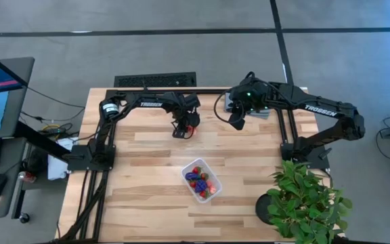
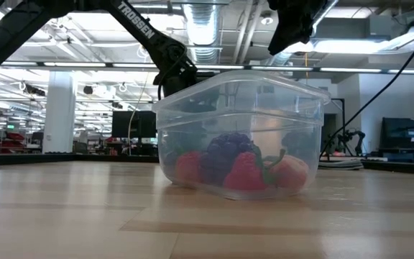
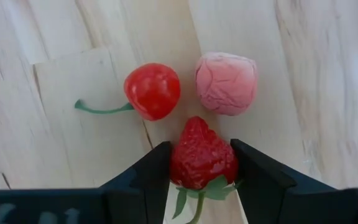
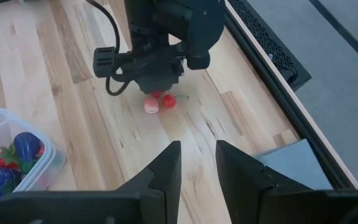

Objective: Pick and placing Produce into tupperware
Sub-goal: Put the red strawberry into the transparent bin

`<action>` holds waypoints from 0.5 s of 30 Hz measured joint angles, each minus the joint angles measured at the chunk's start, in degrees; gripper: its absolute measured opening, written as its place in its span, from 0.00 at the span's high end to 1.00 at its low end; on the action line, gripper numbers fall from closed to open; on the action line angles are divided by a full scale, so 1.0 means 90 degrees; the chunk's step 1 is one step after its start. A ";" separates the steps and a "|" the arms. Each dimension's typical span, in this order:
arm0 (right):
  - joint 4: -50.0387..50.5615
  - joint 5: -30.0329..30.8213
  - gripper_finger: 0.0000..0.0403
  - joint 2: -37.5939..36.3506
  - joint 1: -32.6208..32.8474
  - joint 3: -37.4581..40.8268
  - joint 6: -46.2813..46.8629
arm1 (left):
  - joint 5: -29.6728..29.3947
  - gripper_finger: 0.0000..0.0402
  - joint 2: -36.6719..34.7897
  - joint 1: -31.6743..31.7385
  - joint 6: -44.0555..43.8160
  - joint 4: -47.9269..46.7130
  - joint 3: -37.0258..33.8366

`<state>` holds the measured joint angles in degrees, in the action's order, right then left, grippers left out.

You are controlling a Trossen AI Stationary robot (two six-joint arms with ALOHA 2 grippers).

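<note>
The left pincer is clamped on a strawberry lying on the surface, its tip toward a cherry and pink piece, leaf end toward the wrist. The tupperware sits mid-surface, well apart. The right pincer hovers partly open.

A red strawberry with green leaves sits on the counter, a red cherry with a green stem and a pale pink piece just beside it. Well apart, the clear tupperware stands upright, holding red and dark purple fruit.
</note>
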<state>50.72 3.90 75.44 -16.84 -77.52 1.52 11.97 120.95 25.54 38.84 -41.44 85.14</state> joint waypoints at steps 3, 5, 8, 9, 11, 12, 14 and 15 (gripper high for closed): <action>0.0002 0.0000 0.70 0.0000 0.0000 0.0000 -0.0002 | 0.0009 0.63 -0.0001 0.0052 -0.0069 -0.0042 0.0070; 0.0000 -0.0001 0.70 -0.0001 0.0000 0.0000 -0.0005 | -0.0032 0.63 -0.0036 0.0090 -0.0120 -0.0047 0.0160; 0.0005 0.0000 0.70 0.0000 0.0000 0.0000 -0.0005 | -0.0041 0.63 -0.0108 0.0136 -0.0124 -0.0204 0.0367; 0.0005 0.0000 0.70 0.0000 0.0000 0.0000 -0.0003 | -0.0038 0.63 -0.0135 0.0148 -0.0125 -0.0274 0.0414; 0.0027 -0.0002 0.70 -0.0002 0.0000 0.0000 -0.0003 | -0.0036 0.63 -0.0173 0.0154 -0.0127 -0.0330 0.0529; 0.0034 -0.0001 0.70 -0.0002 0.0002 0.0000 -0.0003 | -0.0044 0.63 -0.0202 0.0165 -0.0145 -0.0376 0.0574; 0.0042 0.0000 0.70 -0.0002 0.0007 0.0000 0.0000 | -0.0036 0.63 -0.0280 0.0173 -0.0157 -0.0513 0.0704; 0.0064 0.0000 0.70 -0.0002 0.0008 0.0000 -0.0002 | -0.0036 0.63 -0.0323 0.0175 -0.0159 -0.0544 0.0761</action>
<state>51.30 3.90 75.42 -16.77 -77.52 1.50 11.65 118.05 27.11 37.41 -46.33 91.99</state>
